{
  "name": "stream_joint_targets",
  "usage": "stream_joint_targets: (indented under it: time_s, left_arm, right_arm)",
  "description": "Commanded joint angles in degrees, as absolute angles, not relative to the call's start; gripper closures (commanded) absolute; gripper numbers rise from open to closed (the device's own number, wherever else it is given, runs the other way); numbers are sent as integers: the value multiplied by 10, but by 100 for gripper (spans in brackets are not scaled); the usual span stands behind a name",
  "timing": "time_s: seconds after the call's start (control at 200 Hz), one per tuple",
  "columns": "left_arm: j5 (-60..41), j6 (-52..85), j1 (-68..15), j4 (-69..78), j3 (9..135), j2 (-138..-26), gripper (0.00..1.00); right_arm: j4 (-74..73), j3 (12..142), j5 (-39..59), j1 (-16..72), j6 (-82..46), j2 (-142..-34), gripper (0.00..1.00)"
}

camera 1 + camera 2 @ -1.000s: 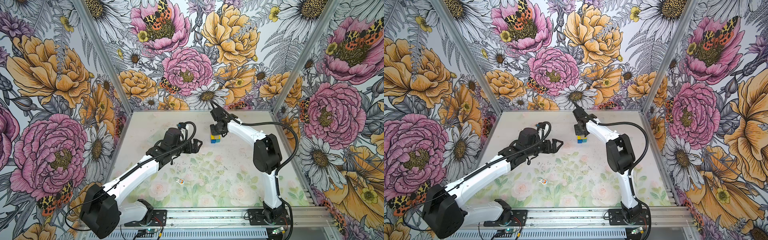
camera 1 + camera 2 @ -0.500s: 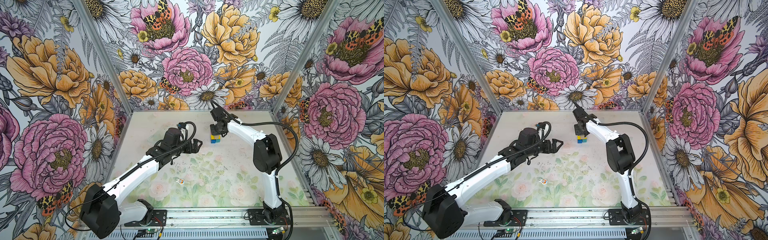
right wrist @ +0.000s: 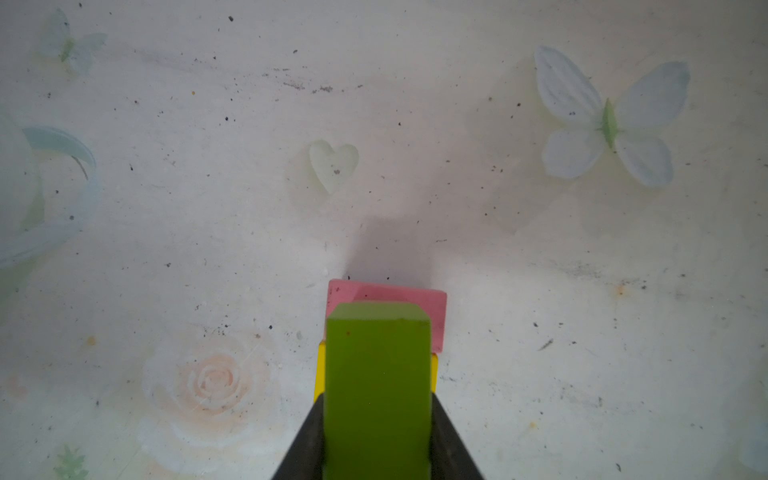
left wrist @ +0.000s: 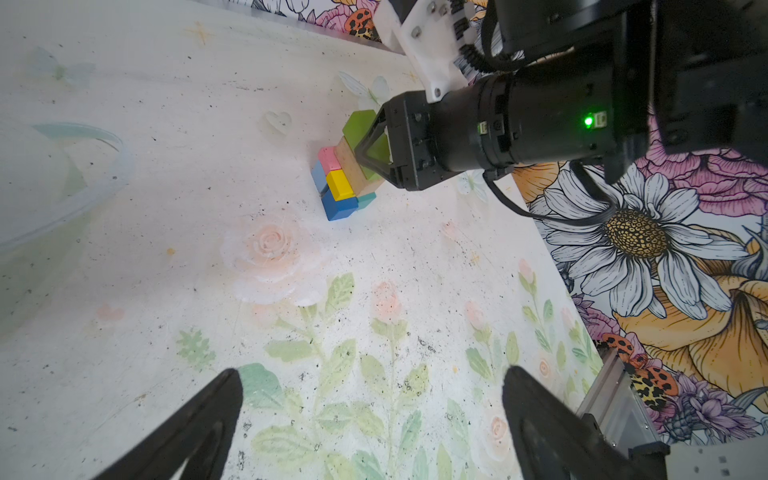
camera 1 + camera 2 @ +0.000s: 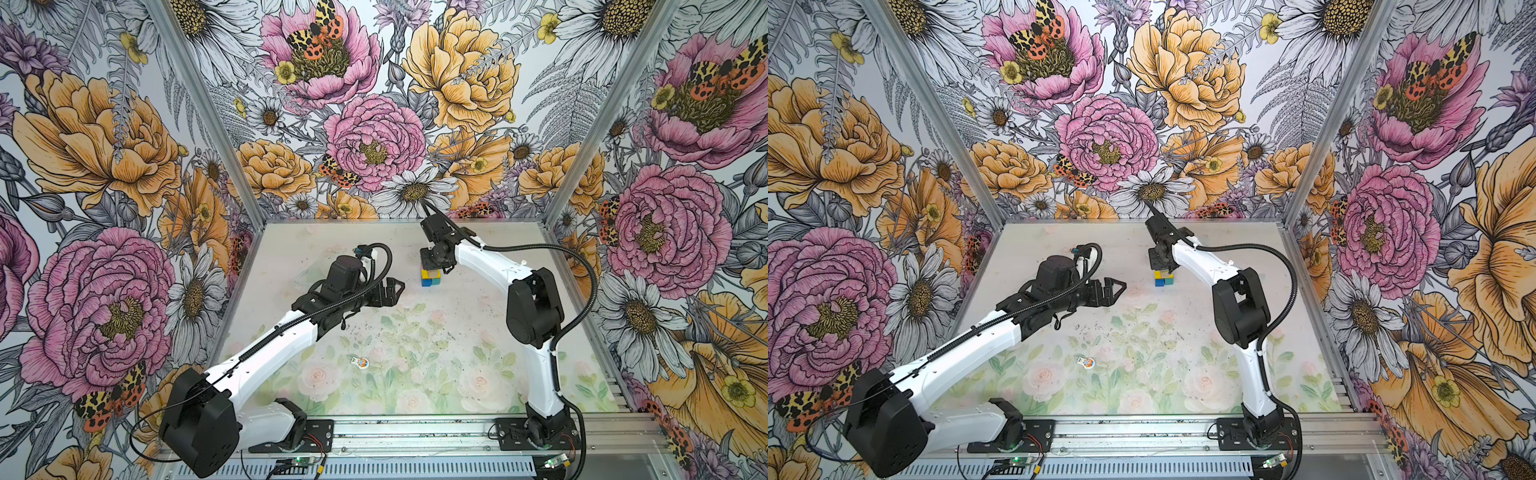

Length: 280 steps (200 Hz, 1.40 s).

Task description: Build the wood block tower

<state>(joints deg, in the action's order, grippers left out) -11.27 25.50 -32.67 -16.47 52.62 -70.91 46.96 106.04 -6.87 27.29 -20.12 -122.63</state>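
Green brick (image 3: 377,386) sits clamped in right end effector (image 3: 377,440) atop tower (image 4: 347,170).

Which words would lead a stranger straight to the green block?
Find the white right arm; its gripper sits over a small coloured tower toward the back of the table. The green block is the topmost piece, clamped between the black fingers, above pink, yellow and bare wood.

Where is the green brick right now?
The green brick sits atop the tower at the table's far middle, clamped by the right gripper.
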Motion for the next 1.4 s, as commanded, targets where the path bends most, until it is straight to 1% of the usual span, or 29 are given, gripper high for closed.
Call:
stream_joint_targets:
  time_s: [0.0,0.26,0.535,0.816,0.911,1.061,1.181,1.286,1.396]
  left_arm:
    - [-115,252,-318,-163,537,-693,1]
    - [-118,251,-316,-164,536,-691,1]
    - [-119,251,-315,-165,537,-692,1]
    - [-120,252,-315,-166,538,-692,1]
    - [-119,251,-315,-167,538,-691,1]
    - [-119,249,-315,-168,540,-687,1]
    - [-116,250,-315,-170,537,-678,1]
    - [-115,252,-315,-174,534,-664,1]
    - [-111,256,-316,-180,528,-643,1]
  right_arm:
    - [468,1082,-81,268,-213,-1218,69]
    - [468,1084,-83,269,-213,-1227,68]
    - [468,1082,-78,268,-213,-1233,63]
    - [468,1080,-78,267,-213,-1233,60]
    - [468,1080,-75,267,-212,-1228,55]
    - [467,1080,-71,268,-208,-1210,42]
    - [467,1081,-76,268,-202,-1188,36]
    - [467,1079,-79,268,-197,-1162,33]
    - [467,1071,-81,269,-197,-1129,31]
